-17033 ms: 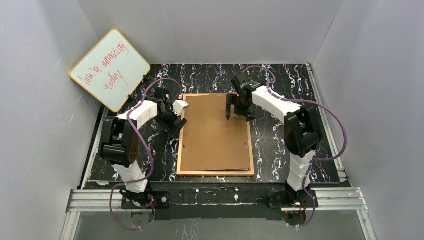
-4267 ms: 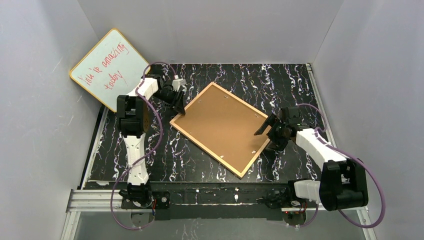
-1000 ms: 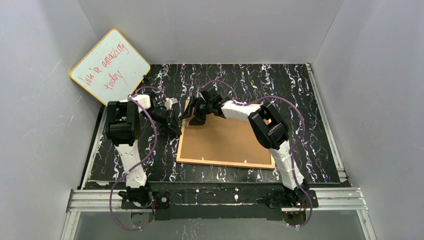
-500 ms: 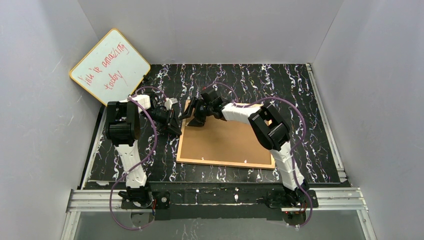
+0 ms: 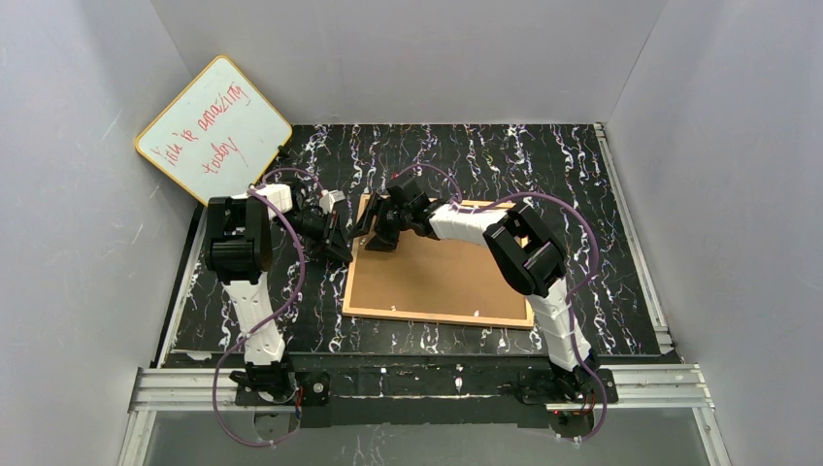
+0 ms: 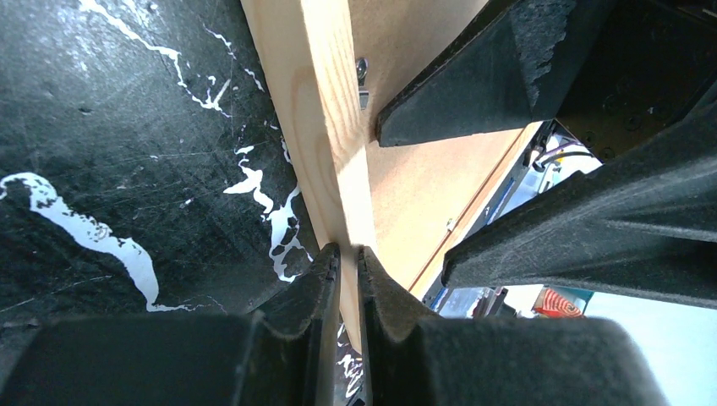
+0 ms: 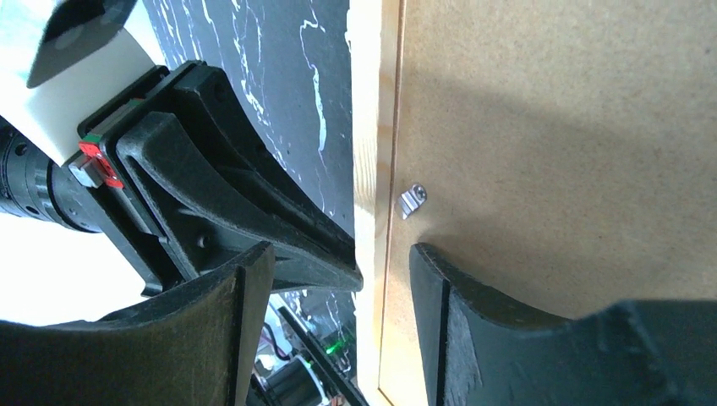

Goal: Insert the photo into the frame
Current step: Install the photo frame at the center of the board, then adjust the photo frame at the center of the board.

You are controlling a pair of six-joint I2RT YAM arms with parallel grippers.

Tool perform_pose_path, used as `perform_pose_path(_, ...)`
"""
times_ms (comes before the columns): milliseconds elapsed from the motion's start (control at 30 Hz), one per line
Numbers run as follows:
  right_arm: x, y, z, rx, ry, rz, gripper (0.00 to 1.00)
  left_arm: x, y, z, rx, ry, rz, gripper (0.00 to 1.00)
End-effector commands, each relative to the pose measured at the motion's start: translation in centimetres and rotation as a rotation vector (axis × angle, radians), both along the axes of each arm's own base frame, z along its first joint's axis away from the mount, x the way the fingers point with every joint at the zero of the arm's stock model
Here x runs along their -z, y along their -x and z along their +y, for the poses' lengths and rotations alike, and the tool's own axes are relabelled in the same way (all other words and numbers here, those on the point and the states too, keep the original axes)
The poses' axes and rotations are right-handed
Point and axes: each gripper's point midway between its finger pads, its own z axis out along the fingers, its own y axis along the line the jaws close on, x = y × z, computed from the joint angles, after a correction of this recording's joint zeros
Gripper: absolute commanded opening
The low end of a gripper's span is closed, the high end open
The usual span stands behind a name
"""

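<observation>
Frame (image 6: 325, 144): lay face down on the black marbled surface (image 5: 543, 165), brown backing board (image 5: 446, 272) uppermost. Left end effector (image 6: 345, 252): was clenched, tips at the frame's left rim. Right end effector (image 7: 340, 252): was released, fingers astride that rim, just beside the left.

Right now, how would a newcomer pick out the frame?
Start from the black marbled table; near its middle lies one flat rectangle. That is the frame, a thin light-wood border around a brown backing board, unlike the yellow-rimmed whiteboard propped at the far left.
</observation>
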Motion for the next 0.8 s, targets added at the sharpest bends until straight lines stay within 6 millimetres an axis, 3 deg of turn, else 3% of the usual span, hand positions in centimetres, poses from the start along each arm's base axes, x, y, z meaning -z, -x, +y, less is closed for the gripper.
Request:
perform_pose_path(0,1.2,-1.5,-0.1,0.032,0.068,-0.056,0.68,3.6,-0.4,0.9,0.08,-0.138,-0.104,0.04)
perform_pose_path(767,2.1,-2.0,1.1,0.105,0.048,0.007,0.61,2.9,-0.5,0.4,0.084,-0.125,-0.113,0.04)
